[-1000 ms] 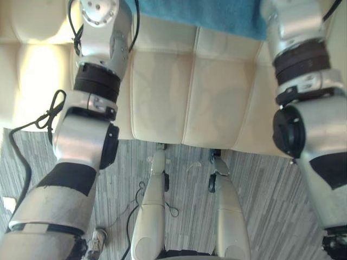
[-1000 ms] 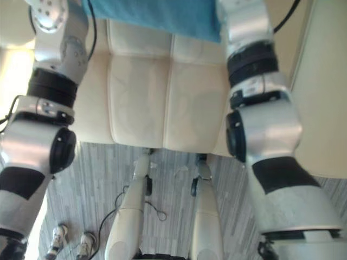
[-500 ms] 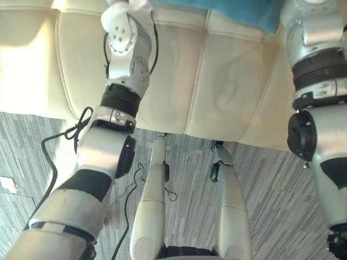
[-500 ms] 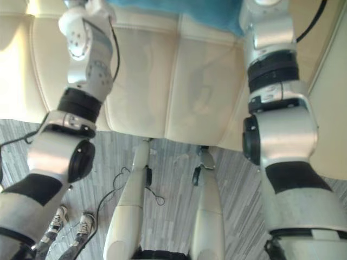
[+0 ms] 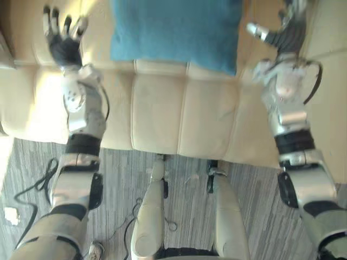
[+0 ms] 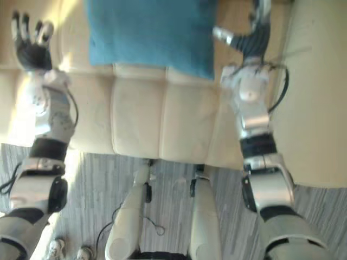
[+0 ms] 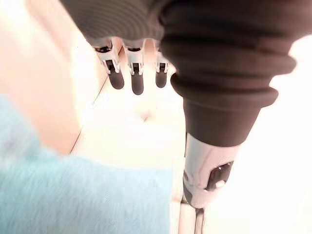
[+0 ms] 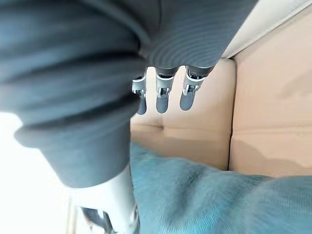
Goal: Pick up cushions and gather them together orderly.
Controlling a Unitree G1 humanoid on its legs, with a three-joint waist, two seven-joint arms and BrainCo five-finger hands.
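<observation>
Blue cushion [image 5: 176,32]: top centre of the left eye view, leaning against the backrest of the cream sofa [image 5: 184,119], lower edge on the seat.

Left hand [image 5: 64,47]: upper left of the frame, over the sofa, well apart from the cushion. Fingers straight and spread; it holds nothing.

Right hand [image 5: 284,35]: upper right of the frame, just beside the cushion's right edge. Fingers relaxed, thumb [image 5: 255,30] pointing toward the cushion; it holds nothing.

Grey striped floor [image 5: 255,189]: lower part of the frame, in front of the sofa.
</observation>
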